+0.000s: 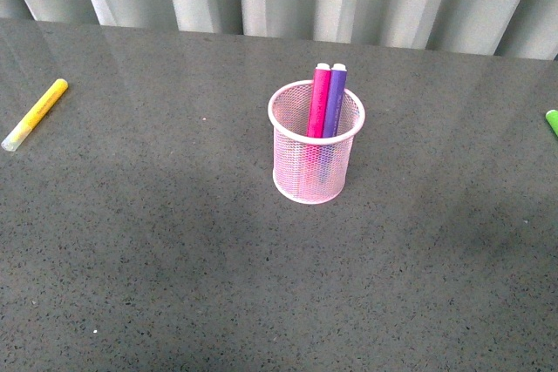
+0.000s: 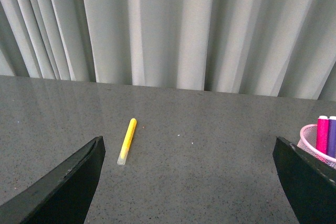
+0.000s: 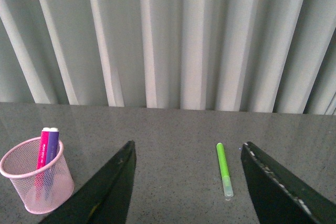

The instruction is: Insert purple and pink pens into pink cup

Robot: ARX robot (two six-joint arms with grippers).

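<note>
Both pens [image 1: 326,102] stand in the cup [image 1: 315,167]; left pincer [image 2: 186,182] gapes, empty, cup beside it; right pincer [image 3: 189,182] likewise.

Pink cup [image 1: 316,158] stands alone mid-table, pink pen [image 1: 319,102] and purple pen [image 1: 335,100] upright inside, filling its far side. Table [image 1: 174,259] around it open. Yellow marker [image 1: 35,114] far left, green marker [image 1: 552,120] at right edge, both well apart from it.
</note>
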